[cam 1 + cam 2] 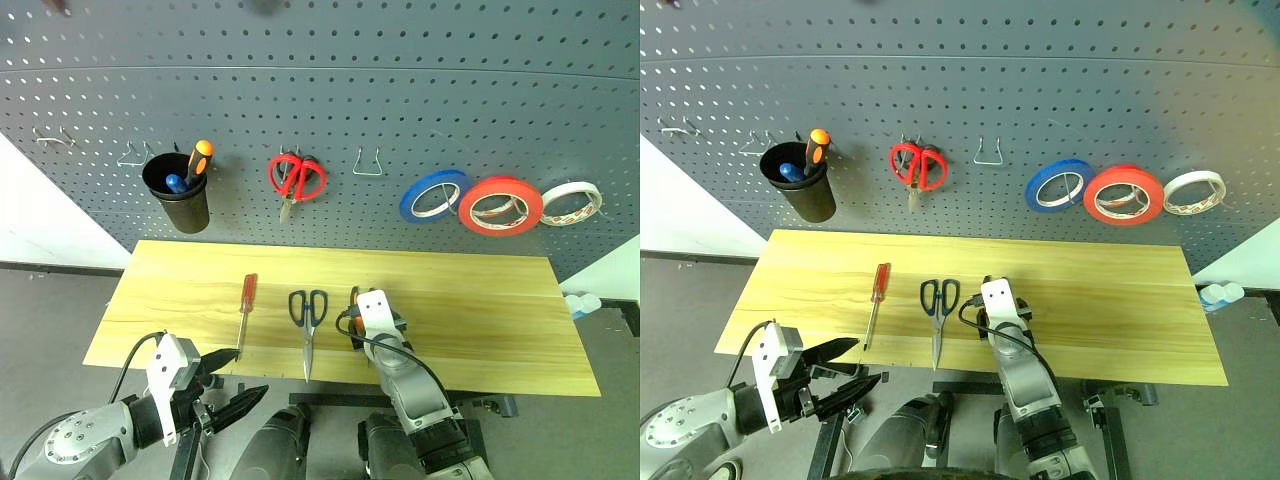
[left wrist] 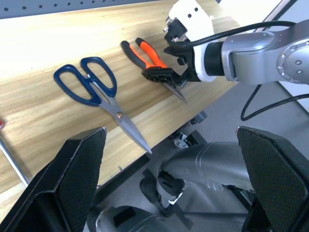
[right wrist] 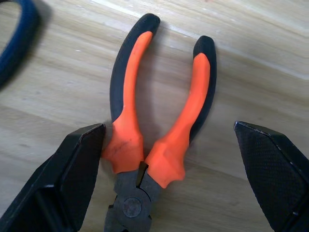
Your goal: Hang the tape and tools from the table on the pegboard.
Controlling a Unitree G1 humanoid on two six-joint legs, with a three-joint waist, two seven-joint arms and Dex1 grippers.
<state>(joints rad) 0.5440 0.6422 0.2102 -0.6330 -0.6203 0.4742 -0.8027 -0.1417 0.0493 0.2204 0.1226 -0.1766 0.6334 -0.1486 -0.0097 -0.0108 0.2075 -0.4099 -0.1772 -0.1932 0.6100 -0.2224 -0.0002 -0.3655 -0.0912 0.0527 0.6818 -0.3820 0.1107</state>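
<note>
Pliers (image 3: 159,145) lie flat on the bench (image 1: 480,300), between the spread fingers of the right gripper (image 3: 164,179), beside the scissors (image 1: 307,320) and screwdriver (image 1: 245,305). Red tape (image 1: 500,205) hangs on the pegboard (image 1: 320,90). Left gripper (image 1: 225,390) hovers spread wide off the bench's near edge

Bright even light, soft shadows; pegboard (image 1: 320,90) rows bow at edges.

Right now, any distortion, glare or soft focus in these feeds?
Left eye view: the pegboard hole rows bow, so lens distortion; even light, no glare. Right wrist view: the pliers are sharp, the black fingers at the edges are soft, and the scissors handle in the corner is blurred. Left wrist view: the table is washed out towards its far edge.
</note>
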